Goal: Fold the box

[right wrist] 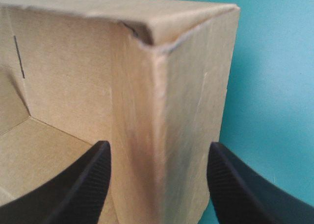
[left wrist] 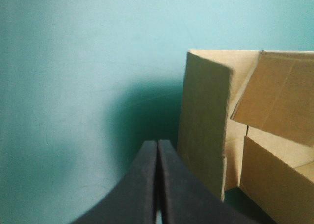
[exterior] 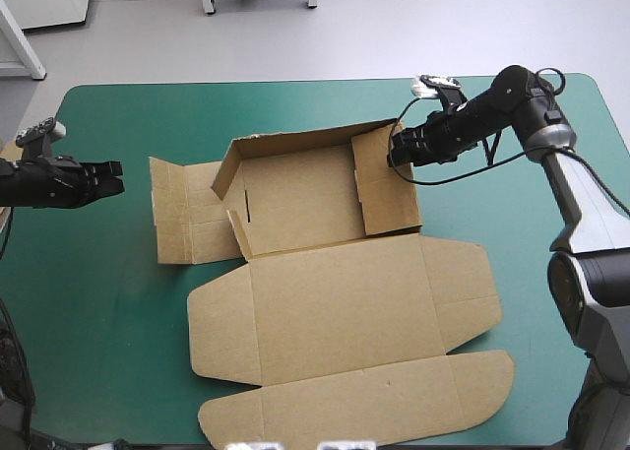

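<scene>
Boxes: one. The box [exterior: 335, 302] is brown and lies mid-tabletop, about midway between the left and right edges.
Box parts: its far wall and right wall stand. In the high view the side panels look flat, spread toward the left edge. The lid lies flat with its flaps out, reaching almost to the near edge.
Grippers: two, both mine, one at each side of the box.
Left gripper [exterior: 116, 179]: my fingers [left wrist: 147, 194] are pressed together into one point. It sits over bare cover near the left edge, aimed at the box's left panels, near them but apart.
Right gripper [exterior: 396, 155]: my fingers [right wrist: 93, 175] are spread and straddle the box's far right corner, one inside the tray and one outside the wall.
Surface: one table [exterior: 118, 302] with a teal-green cover, bare around the box.
Room: a pale floor [exterior: 148, 46] shows beyond the far edge.
More board: one brown sliver [exterior: 8, 153] at the left edge, too small to read well.
Hidden: my right gripper covers the top of the far right corner in the high view.
Hard to tell: from my right wrist I cannot tell whether either finger touches the wall.
Cut off: my left wrist shows only an upright-looking panel edge and a slanted flap of the box.
</scene>
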Robot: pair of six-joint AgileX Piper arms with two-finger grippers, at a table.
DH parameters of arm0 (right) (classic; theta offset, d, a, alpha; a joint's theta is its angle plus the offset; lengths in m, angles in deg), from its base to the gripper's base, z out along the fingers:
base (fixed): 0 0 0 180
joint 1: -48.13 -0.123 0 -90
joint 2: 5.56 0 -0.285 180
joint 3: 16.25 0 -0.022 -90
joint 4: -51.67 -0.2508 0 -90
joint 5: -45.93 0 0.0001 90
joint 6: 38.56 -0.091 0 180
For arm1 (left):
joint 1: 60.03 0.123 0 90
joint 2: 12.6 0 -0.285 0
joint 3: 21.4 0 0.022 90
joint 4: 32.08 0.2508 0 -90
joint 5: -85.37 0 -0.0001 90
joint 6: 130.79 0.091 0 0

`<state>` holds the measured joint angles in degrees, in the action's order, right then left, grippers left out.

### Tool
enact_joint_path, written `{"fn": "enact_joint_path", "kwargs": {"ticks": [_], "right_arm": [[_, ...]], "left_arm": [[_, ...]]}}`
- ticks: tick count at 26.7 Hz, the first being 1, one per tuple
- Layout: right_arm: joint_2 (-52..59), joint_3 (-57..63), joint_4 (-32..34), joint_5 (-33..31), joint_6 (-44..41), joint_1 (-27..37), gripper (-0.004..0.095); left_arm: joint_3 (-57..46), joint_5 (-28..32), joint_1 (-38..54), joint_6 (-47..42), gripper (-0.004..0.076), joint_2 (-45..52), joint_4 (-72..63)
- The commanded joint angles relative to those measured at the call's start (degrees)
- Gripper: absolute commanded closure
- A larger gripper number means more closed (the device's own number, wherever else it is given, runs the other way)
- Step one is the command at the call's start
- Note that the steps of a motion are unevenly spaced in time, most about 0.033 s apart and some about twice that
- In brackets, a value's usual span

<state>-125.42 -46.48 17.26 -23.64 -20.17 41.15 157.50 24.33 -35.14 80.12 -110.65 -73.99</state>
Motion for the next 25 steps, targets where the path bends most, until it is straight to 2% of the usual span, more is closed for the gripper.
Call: {"fn": "enact_joint_path", "kwargs": {"ticks": [1, 9, 14, 19, 25], "right_arm": [[5.8, -1.3, -2.3, -0.4, 0.0, 0.3, 0.0310], [10.7, -0.8, 1.9, -1.6, -4.0, -0.5, 0.0314], [10.7, -0.8, 13.8, -0.5, -10.2, -4.1, 0.0338], [10.5, -1.2, 21.4, 1.5, -12.9, -7.7, 0.0343], [7.4, -1.2, 23.2, 3.0, -14.7, -8.3, 0.0343]], "left_arm": [[1.8, 0.8, 0.0, 0.5, 0.0732, 2.5, -3.3], [1.8, 1.2, 0.0, 1.1, 0.0732, 2.5, -3.3], [1.8, 1.2, 0.0, 0.9, 0.0732, 2.5, -3.0], [1.8, 1.3, 0.0, 0.9, 0.0732, 2.5, -3.0], [1.8, 1.2, 0.0, 0.9, 0.0732, 2.5, -3.0]]}}
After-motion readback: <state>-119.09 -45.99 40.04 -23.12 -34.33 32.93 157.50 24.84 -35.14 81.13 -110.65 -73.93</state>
